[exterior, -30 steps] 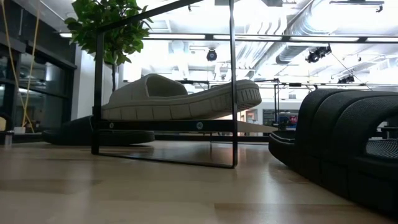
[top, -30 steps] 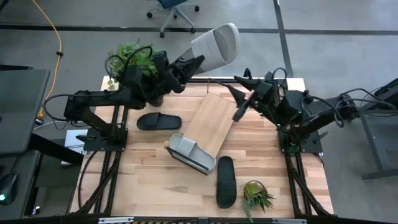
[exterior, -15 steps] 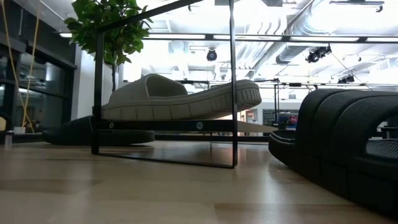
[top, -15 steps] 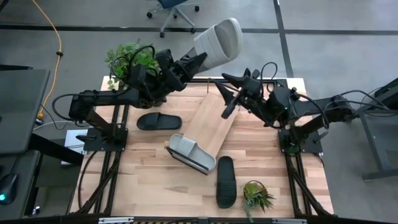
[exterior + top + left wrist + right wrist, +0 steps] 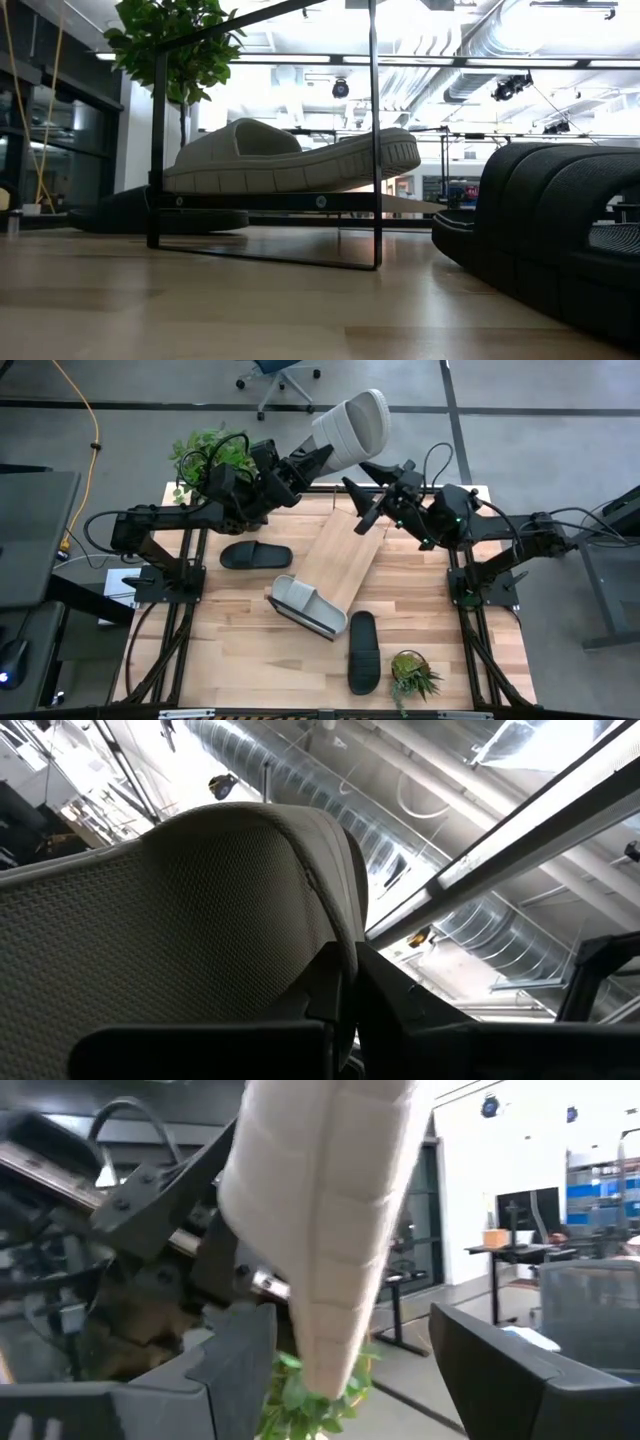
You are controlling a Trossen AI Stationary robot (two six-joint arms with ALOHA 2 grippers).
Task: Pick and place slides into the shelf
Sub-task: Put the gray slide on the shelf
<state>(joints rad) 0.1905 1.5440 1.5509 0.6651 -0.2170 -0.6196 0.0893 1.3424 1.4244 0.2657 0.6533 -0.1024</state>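
My left gripper (image 5: 318, 455) is raised high over the table's far edge, shut on a pale grey-green slide (image 5: 352, 422). That slide fills the left wrist view (image 5: 180, 920) and shows edge-on in the right wrist view (image 5: 320, 1230). My right gripper (image 5: 364, 495) is open just right of the held slide and touches nothing. The shelf (image 5: 342, 555) lies diagonally on the table. A second pale slide (image 5: 308, 606) (image 5: 290, 160) rests sole-down on the shelf's near end. One black slide (image 5: 256, 555) lies left of the shelf, and another (image 5: 363, 651) (image 5: 545, 240) lies near the front edge. My left gripper pinches the pale slide at its lower end (image 5: 335, 955), between the two fingers (image 5: 400, 1005). The fingers slant upward from the table's left. The slide is lifted clear of everything and sticks up and to the right beyond the fingertips.
A potted plant (image 5: 212, 455) stands at the table's far left corner, behind the left arm. A small one (image 5: 412, 675) stands near the front right. The shelf's dark wire frame (image 5: 375, 130) rises at its near end. Bare tabletop (image 5: 230, 630) lies at the near left.
My right gripper has risen and moved toward the table's far edge and left, closing in on the raised slide. My left gripper has kept the held slide nearly still. The slides on the table and shelf have stayed put.
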